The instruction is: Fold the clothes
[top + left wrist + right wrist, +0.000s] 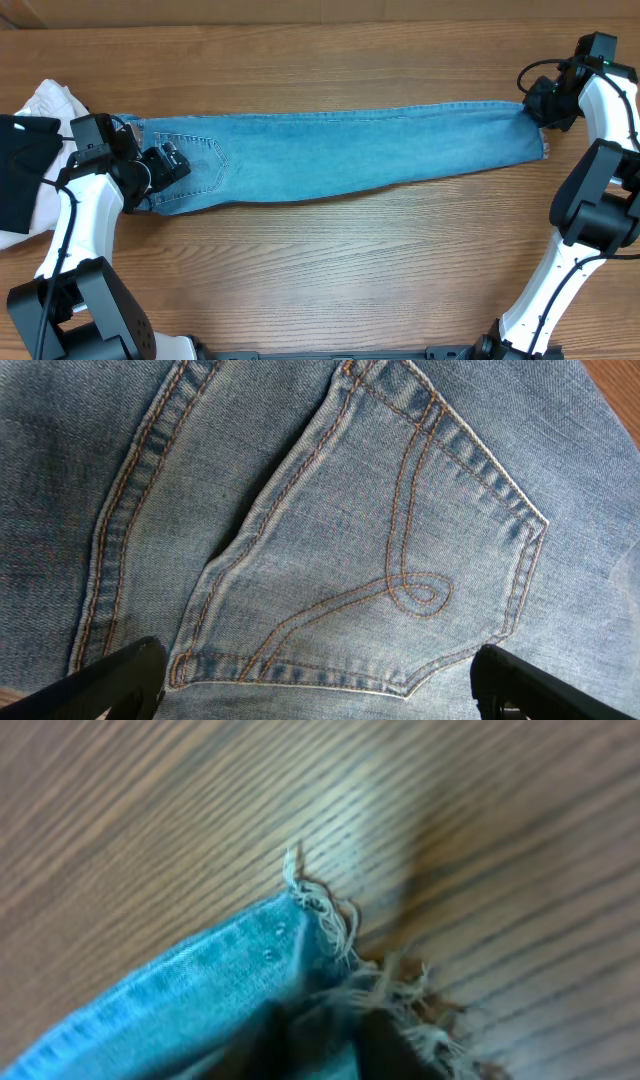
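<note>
Far left, at the tabletop edge: one white garment, crumpled, with one black garment laid partly over it; both are seen just beside the waist end of the jeans. Next: the left hand, positioned over the seat of the jeans; in its wrist view the two dark fingers are shown spread wide to either side of the frame, released, with nothing between them but denim below. Item beneath it: a stitched back pocket, pointed at its lower edge, with a looped curl of tan thread and a double-stitched seam running alongside. Centre: the jeans, light-blue denim, are laid flat and lengthwise across the tabletop, waist to the left and legs drawn out as one long band to the right, narrowing toward the hem. Far right: the frayed hem, pale threads loose at the corner, is recorded slightly raised from the wood, a shadow lying beside it. At that end the right hand is placed; its fingers are blurred and largely out of frame in the wrist view, but it appears to be clenched on the hem of the jeans.
</note>
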`<state>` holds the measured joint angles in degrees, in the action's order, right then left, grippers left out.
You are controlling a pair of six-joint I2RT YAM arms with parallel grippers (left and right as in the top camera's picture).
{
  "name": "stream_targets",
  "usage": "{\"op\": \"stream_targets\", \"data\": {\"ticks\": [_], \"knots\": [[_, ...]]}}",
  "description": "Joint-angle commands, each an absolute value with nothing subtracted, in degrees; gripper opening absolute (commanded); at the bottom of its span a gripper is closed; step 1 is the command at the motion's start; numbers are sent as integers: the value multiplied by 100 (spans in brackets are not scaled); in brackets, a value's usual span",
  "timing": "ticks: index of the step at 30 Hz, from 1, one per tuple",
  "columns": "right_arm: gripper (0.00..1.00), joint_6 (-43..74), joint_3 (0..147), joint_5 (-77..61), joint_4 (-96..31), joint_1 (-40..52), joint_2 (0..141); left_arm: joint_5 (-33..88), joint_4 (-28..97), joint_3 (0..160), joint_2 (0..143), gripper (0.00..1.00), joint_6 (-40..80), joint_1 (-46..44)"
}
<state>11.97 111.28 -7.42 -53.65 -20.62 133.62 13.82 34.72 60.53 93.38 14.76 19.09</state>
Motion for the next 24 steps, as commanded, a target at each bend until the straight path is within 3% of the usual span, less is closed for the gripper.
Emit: {"op": "stream_targets", "data": {"ticks": [1,7,12,24], "knots": [[4,1201,11102,-847,-5315,-2058,13288,1313,3470,6112,9277,100,1369,1865],[4,1212,11465,-788,-5675,-2064,13141,1310,3465,6112,9277,100,1369,1865],[4,1837,11791,97,-6108,-2075,12763,1310,3446,6112,9277,100,1369,1865],[4,1896,11863,268,-5841,-2084,12521,1310,3452,6112,9277,100,1369,1865]]}}
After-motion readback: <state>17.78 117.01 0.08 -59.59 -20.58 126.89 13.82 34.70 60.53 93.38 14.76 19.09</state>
